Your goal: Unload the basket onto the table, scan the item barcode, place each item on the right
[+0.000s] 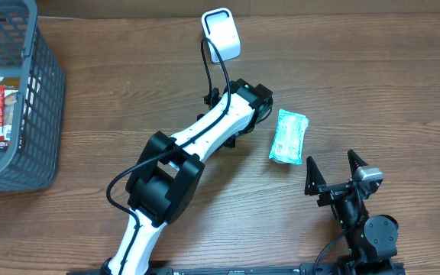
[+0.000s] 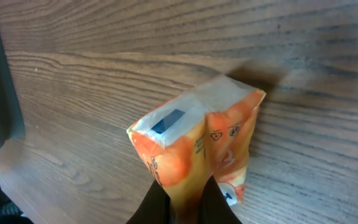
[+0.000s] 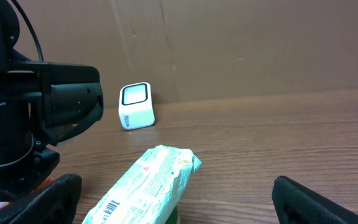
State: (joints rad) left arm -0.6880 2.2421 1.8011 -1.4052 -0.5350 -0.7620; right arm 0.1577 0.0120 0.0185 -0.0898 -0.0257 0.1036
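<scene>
Wood-grain table is carrying everything, with a grey basket sitting at its 9 o'clock edge and holding a few packets. The white scanner is standing at 12 o'clock. The left gripper is pointing down and away from it and clenching an orange packet by one thin end. With so little material pinched, the packet is probably at risk of sagging or twisting loose. Its barcode is not showing in the wrist view, so it may be facing away from the scanner. A green packet is lying at 4 o'clock of that gripper, where a low sweep could knock it. The right gripper is sitting at 5 o'clock, jaws spread and gripping nothing.
</scene>
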